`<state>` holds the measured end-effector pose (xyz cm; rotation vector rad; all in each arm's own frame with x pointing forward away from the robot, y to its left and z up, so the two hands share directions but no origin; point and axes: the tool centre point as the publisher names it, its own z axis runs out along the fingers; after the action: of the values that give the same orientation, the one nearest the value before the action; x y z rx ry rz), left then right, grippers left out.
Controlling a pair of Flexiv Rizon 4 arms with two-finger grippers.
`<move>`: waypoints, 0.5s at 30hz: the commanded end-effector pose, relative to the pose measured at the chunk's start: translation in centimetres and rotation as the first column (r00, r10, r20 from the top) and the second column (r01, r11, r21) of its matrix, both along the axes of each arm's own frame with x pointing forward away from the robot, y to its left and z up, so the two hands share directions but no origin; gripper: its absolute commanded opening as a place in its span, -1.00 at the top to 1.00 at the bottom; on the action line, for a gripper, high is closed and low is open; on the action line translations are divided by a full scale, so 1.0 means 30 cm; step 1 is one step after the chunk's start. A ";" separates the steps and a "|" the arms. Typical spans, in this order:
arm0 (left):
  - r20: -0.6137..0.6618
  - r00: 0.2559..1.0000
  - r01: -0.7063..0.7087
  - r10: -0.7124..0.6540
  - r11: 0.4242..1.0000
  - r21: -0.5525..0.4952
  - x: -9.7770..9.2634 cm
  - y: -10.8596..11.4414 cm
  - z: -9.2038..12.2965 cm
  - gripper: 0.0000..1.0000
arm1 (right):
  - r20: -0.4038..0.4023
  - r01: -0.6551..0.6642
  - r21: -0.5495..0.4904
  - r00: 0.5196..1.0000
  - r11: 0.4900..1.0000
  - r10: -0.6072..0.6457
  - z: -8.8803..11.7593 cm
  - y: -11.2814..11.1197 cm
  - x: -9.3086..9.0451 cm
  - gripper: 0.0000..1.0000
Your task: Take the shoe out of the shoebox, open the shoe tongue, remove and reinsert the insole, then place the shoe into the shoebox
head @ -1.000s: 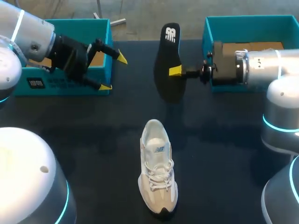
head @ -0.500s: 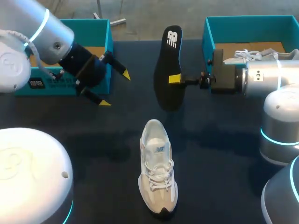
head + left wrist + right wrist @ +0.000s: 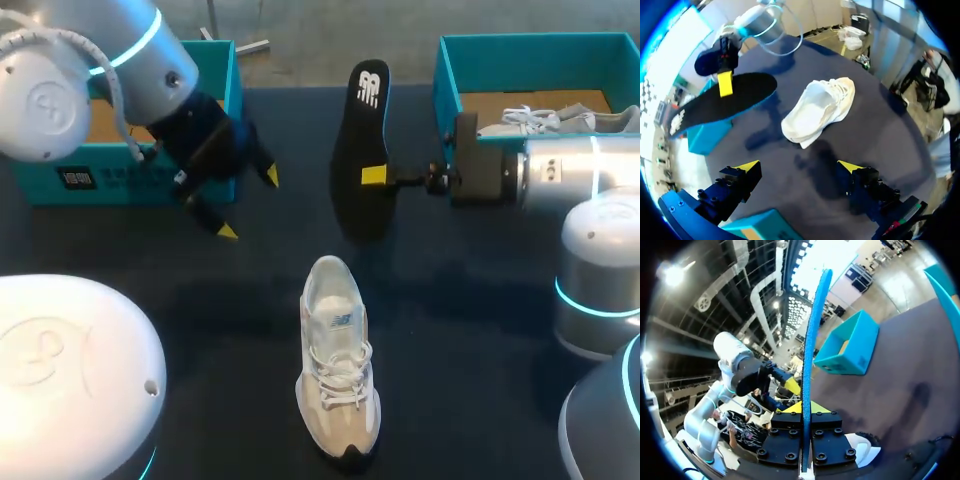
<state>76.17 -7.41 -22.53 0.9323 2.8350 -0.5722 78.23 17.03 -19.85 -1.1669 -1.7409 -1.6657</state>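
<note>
Shoe (image 3: 338, 365) is lying at the near middle of the worktop (image 3: 480, 300). The right gripper (image 3: 374, 176) is keeping its fingers clamped on the insole (image 3: 360, 150) over the far middle. The left gripper (image 3: 249, 205), fingers apart, is coming from the left shoebox (image 3: 130, 180) toward the shoe, probably to hold it for reinsertion.

Shoe (image 3: 338, 365) nearest me; behind it my right gripper (image 3: 374, 177) holds the insole (image 3: 362, 120) between left shoebox (image 3: 110, 185) and right shoebox (image 3: 530, 60).

Even overhead light, soft shadows on dark table (image 3: 480, 330)
</note>
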 end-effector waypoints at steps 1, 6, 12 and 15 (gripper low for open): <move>0.018 0.995 -0.095 0.095 0.995 0.017 -0.037 -0.019 -0.063 -1.00 | 0.058 -0.030 0.025 0.998 0.999 0.029 -0.031 0.008 -0.009 1.00; 0.013 0.983 -0.185 0.186 0.981 -0.051 -0.077 -0.018 -0.105 -1.00 | 0.098 -0.065 -0.025 0.993 0.998 0.067 -0.062 0.020 -0.002 1.00; 0.005 0.979 -0.205 0.206 0.976 -0.071 -0.097 -0.008 -0.131 -1.00 | 0.107 -0.074 -0.033 0.991 0.997 0.077 -0.079 0.034 -0.011 1.00; 0.005 0.979 -0.205 0.206 0.976 -0.071 -0.097 -0.008 -0.131 -1.00 | 0.107 -0.074 -0.033 0.991 0.997 0.077 -0.079 0.034 -0.011 1.00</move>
<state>73.80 -8.06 -26.50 0.6322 2.8646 -0.6259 77.83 17.72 -22.16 -1.0235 -1.8563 -1.6928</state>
